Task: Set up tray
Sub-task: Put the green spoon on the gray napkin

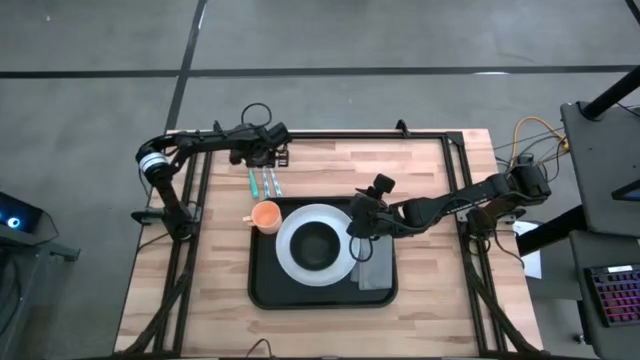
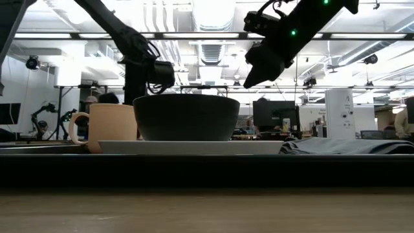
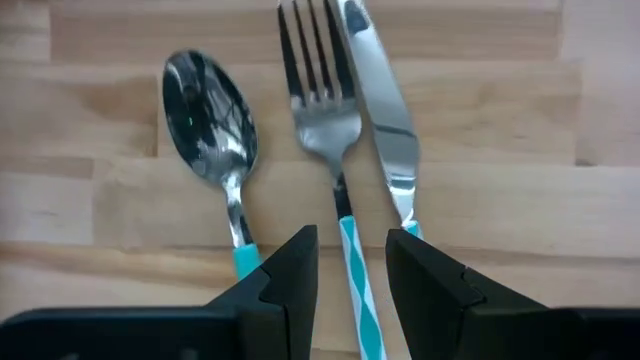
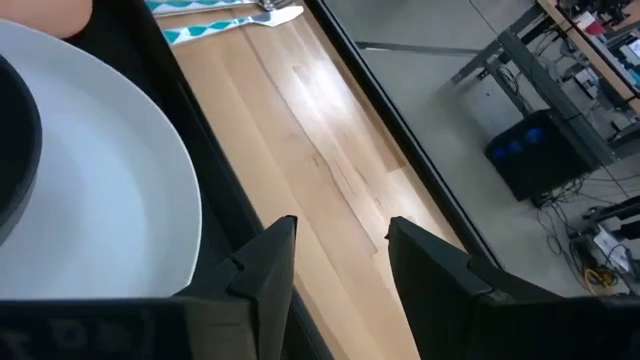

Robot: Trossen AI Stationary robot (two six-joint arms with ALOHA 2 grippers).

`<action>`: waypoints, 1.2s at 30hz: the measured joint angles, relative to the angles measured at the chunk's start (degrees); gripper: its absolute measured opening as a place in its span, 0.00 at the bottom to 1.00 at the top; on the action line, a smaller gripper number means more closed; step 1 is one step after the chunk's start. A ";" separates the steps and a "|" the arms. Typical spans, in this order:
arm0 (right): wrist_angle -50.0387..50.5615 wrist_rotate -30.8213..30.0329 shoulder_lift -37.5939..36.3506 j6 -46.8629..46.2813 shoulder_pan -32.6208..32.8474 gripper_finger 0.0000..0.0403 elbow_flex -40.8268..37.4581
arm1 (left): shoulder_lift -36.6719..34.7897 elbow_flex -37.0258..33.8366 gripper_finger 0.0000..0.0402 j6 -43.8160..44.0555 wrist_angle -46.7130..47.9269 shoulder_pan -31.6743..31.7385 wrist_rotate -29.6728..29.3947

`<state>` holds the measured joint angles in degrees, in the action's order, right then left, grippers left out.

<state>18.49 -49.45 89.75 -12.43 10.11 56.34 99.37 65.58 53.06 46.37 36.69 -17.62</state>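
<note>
The tray (image 1: 262, 290) is lying at the middle of the wooden bench (image 1: 420, 180), already carrying a white plate (image 1: 285, 250) with a dark bowl (image 1: 316, 243) on it, an orange mug (image 1: 265, 215) at its far left corner and a grey napkin (image 1: 375, 272) along its right side. The step in hand appears to be the cutlery: a spoon (image 3: 212, 120), a fork (image 3: 322, 110) and a knife (image 3: 385, 110) are lying side by side on the bare bench beyond the tray, not yet on it. The left claw (image 3: 352, 270) is hovering over them with its fingers apart and empty, straddling the striped fork handle. The next move seems to call for lowering onto that handle without catching the knife just beside it, closing, and carrying the fork across to the tray. The right claw (image 4: 340, 255) is hanging above the tray's right part, near the plate's edge and the napkin, its fingers parted around nothing. In the high view the cutlery is showing only as thin teal strokes; in the left wrist view the handle ends are being cut off behind the fingers. In the low view the tray's rim is hiding the cutlery entirely, and the napkin is appearing only as a low grey fold.
</note>
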 joint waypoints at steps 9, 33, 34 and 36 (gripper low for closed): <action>-0.01 0.02 -0.03 0.66 0.00 0.37 0.19 | 0.02 -1.40 0.25 1.97 -3.61 0.05 0.60; -1.13 0.09 -0.12 1.09 0.00 0.35 0.26 | 0.02 -7.57 0.25 2.18 -12.28 0.66 -0.42; -1.13 0.09 -0.12 1.09 0.00 0.34 0.26 | 0.02 -7.60 0.25 2.16 -12.49 0.63 -0.40; -1.13 0.09 -0.12 1.09 0.00 0.34 0.26 | 0.02 -7.55 0.25 2.11 -12.51 0.63 -0.42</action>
<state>17.37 -49.36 89.62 -11.33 10.11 56.60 99.39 58.03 55.17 33.87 37.32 -18.04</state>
